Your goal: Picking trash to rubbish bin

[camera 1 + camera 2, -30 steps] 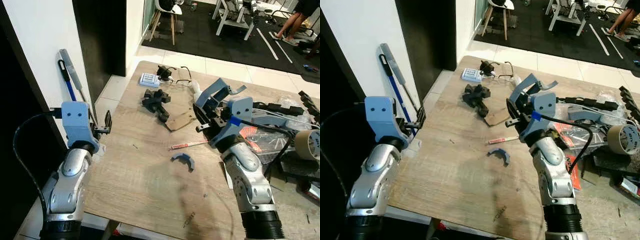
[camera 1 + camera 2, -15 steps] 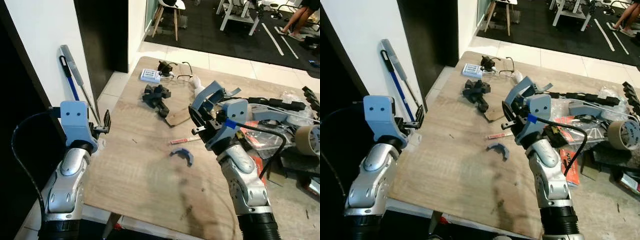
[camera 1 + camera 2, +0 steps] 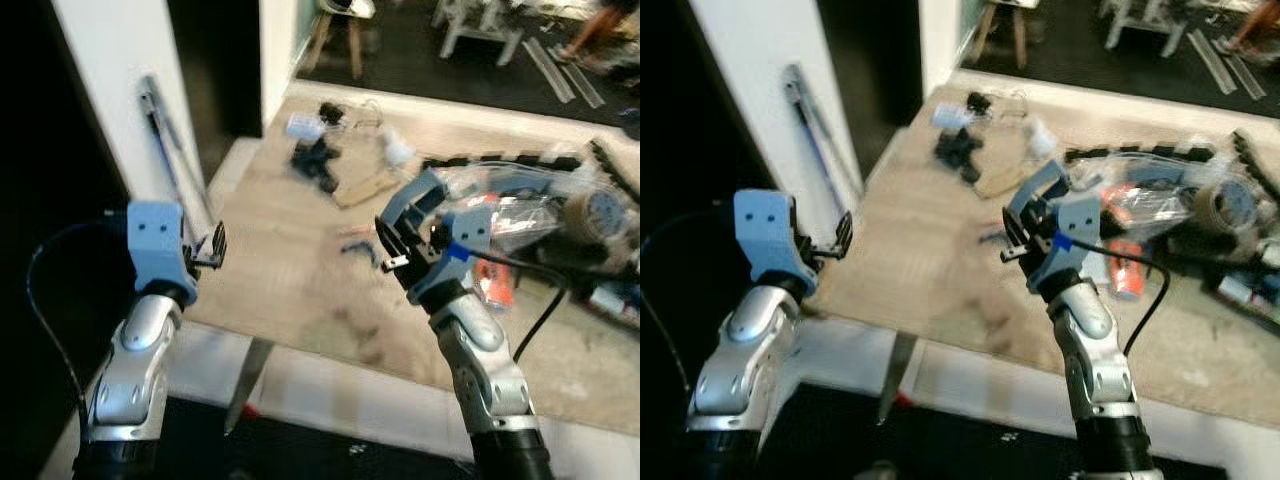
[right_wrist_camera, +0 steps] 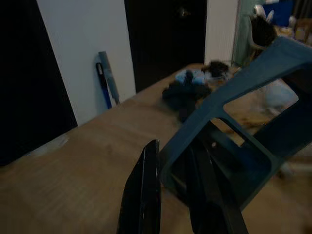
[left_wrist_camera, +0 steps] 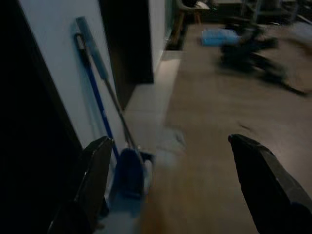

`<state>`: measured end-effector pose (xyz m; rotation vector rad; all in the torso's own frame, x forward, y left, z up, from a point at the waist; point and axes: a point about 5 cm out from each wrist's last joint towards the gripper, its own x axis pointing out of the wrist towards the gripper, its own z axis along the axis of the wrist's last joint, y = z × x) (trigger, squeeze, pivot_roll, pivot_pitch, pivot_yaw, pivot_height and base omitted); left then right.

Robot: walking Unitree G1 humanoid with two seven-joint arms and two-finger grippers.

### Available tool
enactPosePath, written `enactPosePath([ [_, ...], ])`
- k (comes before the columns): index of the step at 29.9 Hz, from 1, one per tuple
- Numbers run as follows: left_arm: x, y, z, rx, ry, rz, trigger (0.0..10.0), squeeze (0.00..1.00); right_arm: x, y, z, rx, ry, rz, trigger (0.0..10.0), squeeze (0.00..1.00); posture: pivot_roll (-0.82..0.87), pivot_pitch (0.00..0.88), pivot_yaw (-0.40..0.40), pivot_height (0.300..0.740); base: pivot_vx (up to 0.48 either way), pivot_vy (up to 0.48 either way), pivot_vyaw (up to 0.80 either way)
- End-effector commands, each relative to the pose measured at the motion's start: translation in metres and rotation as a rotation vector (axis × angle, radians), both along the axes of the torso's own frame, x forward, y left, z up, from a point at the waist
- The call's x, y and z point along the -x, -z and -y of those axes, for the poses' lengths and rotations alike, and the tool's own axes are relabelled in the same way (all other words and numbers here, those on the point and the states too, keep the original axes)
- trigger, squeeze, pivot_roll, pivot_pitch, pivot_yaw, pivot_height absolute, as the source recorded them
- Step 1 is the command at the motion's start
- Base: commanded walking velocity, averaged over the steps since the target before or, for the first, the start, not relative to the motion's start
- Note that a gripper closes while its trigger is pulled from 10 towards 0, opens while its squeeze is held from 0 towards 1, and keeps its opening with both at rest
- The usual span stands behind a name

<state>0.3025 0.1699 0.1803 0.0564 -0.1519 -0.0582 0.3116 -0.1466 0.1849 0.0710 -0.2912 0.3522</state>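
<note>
A blue plastic bracket (image 4: 243, 122) is being pinched between the fingers of the right gripper (image 3: 392, 252); it is an angular, open-framed piece with a smooth matte surface, being held raised above the wooden table (image 3: 300, 270), toward the near edge. The left gripper (image 3: 214, 246) is being held with fingers spread wide and nothing between them, just off the table's left edge. A small blue curved scrap (image 3: 358, 248) is lying on the light, grained tabletop near the middle. Black clustered parts (image 3: 315, 160) are lying toward the far left corner, clear crinkled plastic bags (image 3: 520, 195) along the right side. Head views are being blurred.
</note>
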Motion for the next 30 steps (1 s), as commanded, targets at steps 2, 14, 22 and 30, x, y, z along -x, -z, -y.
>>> enactPosePath([
  [2,0.0,0.001,0.008,-0.02,0.065,-0.018,10.0,0.0,0.002,-0.003,0.003,-0.015,0.015,0.013,10.0,0.0,-0.02,0.14,-0.04,0.74,0.0,0.0,0.0],
  [14,0.001,0.005,0.016,-0.052,0.132,-0.047,10.0,0.0,0.006,0.002,0.005,-0.019,0.03,-0.009,10.0,0.0,-0.03,0.151,-0.038,0.74,0.0,0.0,0.0],
  [22,0.0,0.007,0.018,-0.061,0.127,-0.053,10.0,0.0,0.004,0.001,0.007,-0.007,0.039,-0.01,10.0,0.0,-0.04,0.156,-0.044,0.74,0.0,-0.271,0.0],
  [30,0.002,0.003,0.013,-0.018,0.077,-0.044,10.0,0.0,0.001,0.0,0.008,0.009,0.051,0.008,10.0,0.0,-0.02,0.153,-0.055,0.74,0.0,0.0,0.0],
])
